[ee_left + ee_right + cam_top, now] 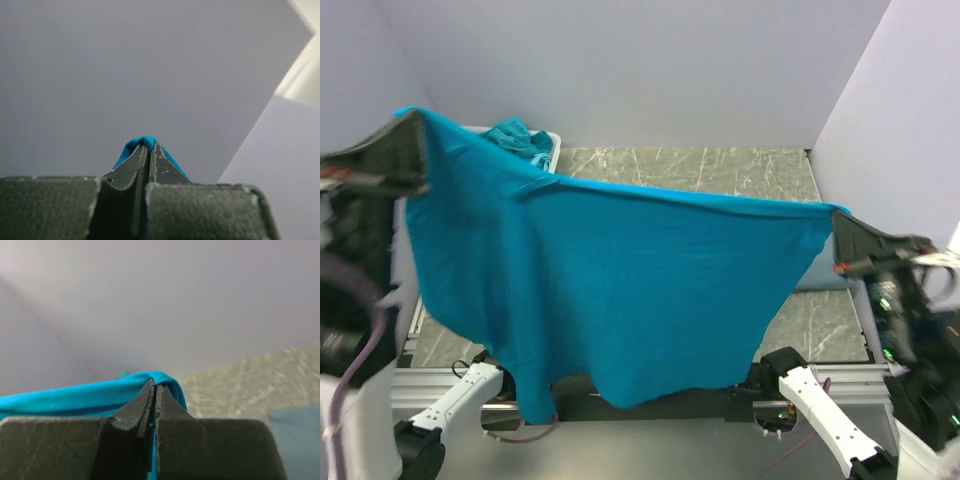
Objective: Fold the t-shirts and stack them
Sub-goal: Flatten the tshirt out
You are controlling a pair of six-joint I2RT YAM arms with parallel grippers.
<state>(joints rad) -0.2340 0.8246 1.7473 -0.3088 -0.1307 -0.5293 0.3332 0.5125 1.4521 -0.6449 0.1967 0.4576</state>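
A bright teal-blue t-shirt (620, 280) hangs stretched in the air between both arms, high above the table. My left gripper (412, 122) is shut on its upper left corner; in the left wrist view the cloth (145, 142) pokes out over the closed left gripper (149, 146). My right gripper (838, 215) is shut on the upper right corner; in the right wrist view the cloth (75, 397) wraps over the closed right gripper (155, 385). A duller slate-blue shirt (823, 272) lies on the table at the right, mostly hidden. A turquoise shirt (523, 138) lies in the basket.
A white slatted basket (552, 150) stands at the back left, mostly behind the hanging shirt. The marble-patterned tabletop (720, 172) shows behind the shirt. Pale walls close the back and both sides.
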